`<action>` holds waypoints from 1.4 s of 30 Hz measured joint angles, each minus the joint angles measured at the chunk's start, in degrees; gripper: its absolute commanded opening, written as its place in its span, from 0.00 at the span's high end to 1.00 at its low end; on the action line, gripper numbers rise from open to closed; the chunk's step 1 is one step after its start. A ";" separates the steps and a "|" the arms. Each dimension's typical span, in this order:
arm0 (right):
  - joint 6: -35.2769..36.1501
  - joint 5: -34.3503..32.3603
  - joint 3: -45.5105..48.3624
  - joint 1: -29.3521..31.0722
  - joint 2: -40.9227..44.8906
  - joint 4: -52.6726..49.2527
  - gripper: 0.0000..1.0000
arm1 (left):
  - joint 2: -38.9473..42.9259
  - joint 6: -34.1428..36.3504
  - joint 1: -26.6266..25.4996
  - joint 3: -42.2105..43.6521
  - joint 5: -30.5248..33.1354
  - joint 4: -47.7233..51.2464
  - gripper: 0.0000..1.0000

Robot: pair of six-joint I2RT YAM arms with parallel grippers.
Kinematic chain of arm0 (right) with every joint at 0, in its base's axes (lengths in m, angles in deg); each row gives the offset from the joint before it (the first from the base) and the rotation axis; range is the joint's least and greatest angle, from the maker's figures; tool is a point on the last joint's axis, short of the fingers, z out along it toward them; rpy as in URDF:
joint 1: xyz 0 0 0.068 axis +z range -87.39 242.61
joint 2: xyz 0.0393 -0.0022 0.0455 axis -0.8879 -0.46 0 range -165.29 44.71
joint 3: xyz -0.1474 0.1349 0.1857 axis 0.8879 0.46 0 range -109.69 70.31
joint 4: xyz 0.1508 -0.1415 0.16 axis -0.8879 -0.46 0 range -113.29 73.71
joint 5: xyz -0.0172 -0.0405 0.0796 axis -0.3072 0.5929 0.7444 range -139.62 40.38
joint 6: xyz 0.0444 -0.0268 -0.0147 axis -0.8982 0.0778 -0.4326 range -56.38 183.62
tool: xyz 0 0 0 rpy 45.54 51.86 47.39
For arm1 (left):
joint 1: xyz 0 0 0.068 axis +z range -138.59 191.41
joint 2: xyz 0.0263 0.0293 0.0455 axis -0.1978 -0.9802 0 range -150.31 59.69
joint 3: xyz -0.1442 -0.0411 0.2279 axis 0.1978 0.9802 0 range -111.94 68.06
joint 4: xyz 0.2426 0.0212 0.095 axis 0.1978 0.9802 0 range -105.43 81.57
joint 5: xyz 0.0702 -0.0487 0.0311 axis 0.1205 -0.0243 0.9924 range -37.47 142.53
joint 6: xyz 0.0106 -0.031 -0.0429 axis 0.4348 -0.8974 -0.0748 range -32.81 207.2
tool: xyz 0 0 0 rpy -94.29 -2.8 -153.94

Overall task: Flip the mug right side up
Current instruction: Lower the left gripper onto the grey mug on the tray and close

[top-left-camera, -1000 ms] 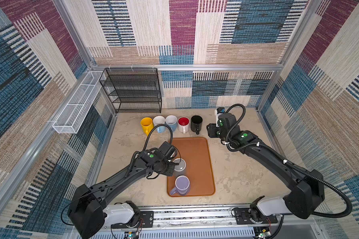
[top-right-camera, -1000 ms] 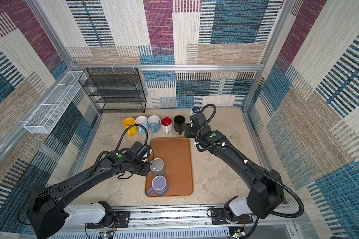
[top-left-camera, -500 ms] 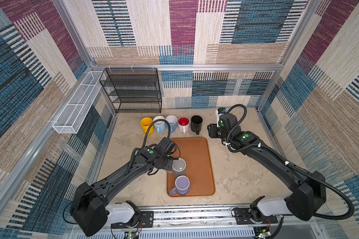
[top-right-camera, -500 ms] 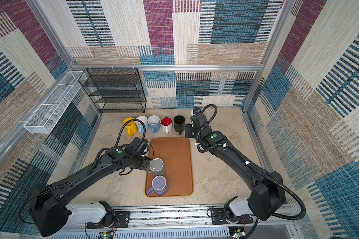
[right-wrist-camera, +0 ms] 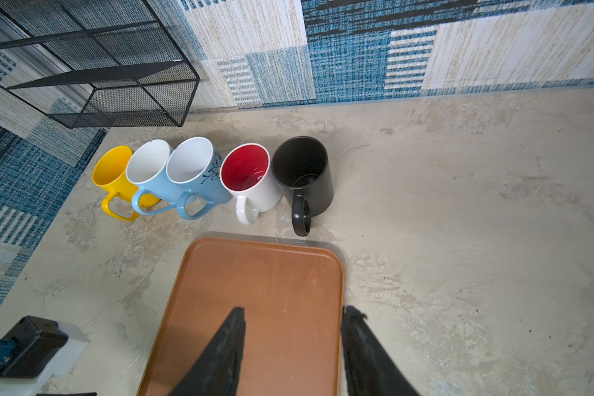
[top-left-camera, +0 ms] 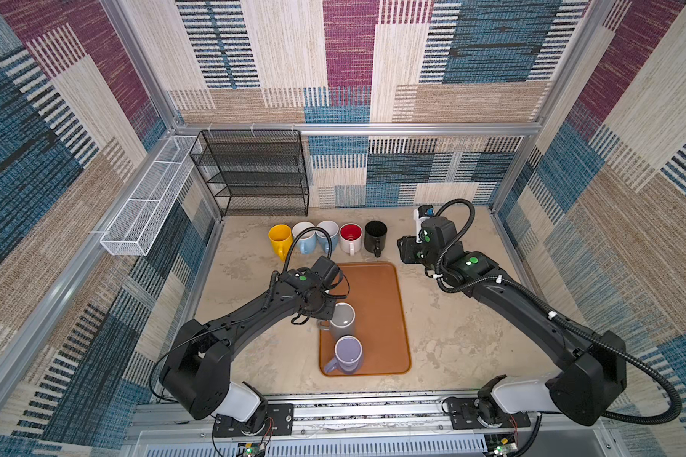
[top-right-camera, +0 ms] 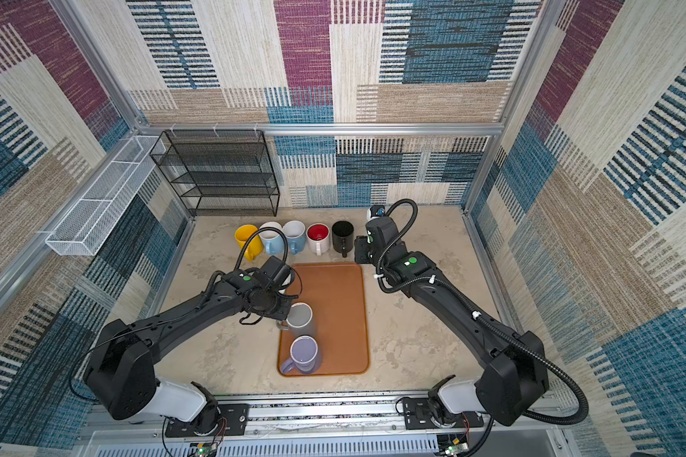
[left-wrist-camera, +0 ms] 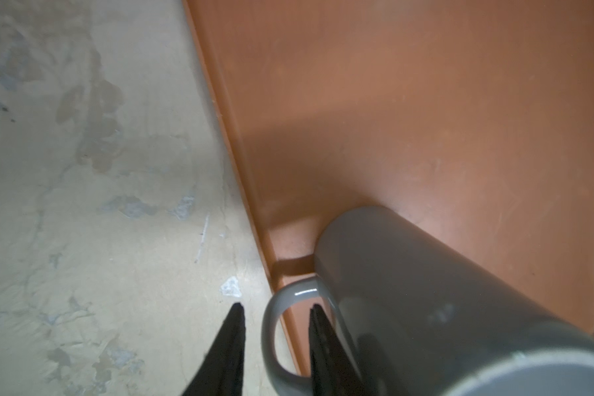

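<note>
One grey mug stands, seemingly base-up, at the left edge of the brown tray, just below frame centre in both top views. Left gripper jaws apart, straddling its handle, not pinching. Right gripper apart, empty. Glazed ceramic: stiff, hefty, slippery, chippable; best clamp the handle strap firmly.
</note>
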 measured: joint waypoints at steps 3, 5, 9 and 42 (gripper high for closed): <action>0.00 -0.02 0.00 0.00 0.15 0.02 0.52 | 1.42 -0.02 -0.13 1.79 -1.22 0.15 0.71; 0.00 -0.02 0.00 0.00 0.09 0.00 0.52 | 2.78 -0.02 -0.13 2.93 -1.29 0.22 0.71; 0.00 0.00 0.00 0.00 -0.09 0.00 0.52 | 5.03 -0.39 -0.55 4.48 -2.16 0.50 0.71; -0.02 0.02 0.07 0.00 0.39 0.00 0.51 | 12.96 -3.02 -6.27 7.28 -7.30 2.16 0.71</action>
